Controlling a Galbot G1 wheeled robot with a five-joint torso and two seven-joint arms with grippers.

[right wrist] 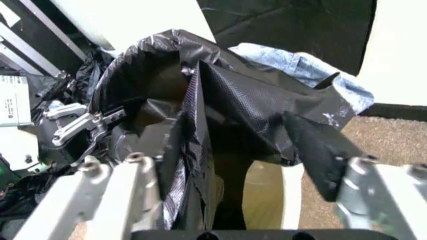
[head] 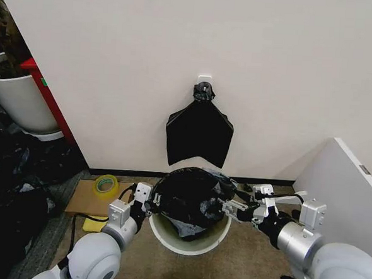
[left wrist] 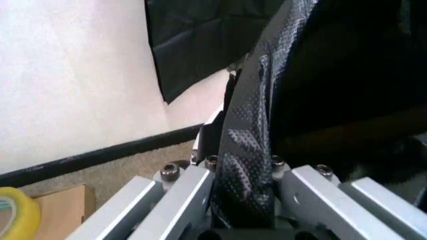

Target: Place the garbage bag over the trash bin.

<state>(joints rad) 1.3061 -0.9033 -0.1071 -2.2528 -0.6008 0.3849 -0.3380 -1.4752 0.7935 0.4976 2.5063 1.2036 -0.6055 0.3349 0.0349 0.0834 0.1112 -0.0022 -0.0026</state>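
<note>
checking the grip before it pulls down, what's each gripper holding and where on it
Only the left gripper holds the garbage bag, by its open edge on the left side; the right gripper is still closing on it on the right, above the trash bin.

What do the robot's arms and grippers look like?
Both arms are rounded silver-grey shells with dark joints. The left gripper and right gripper are pale grey metal with bolted flat bars, thin fingers and black cables at the wrists.

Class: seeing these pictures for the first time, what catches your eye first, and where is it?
The garbage bag stands out, held over the trash bin by the left gripper, with the right gripper still closing on it. Above it, a flat black bag hangs on the wall.
</note>
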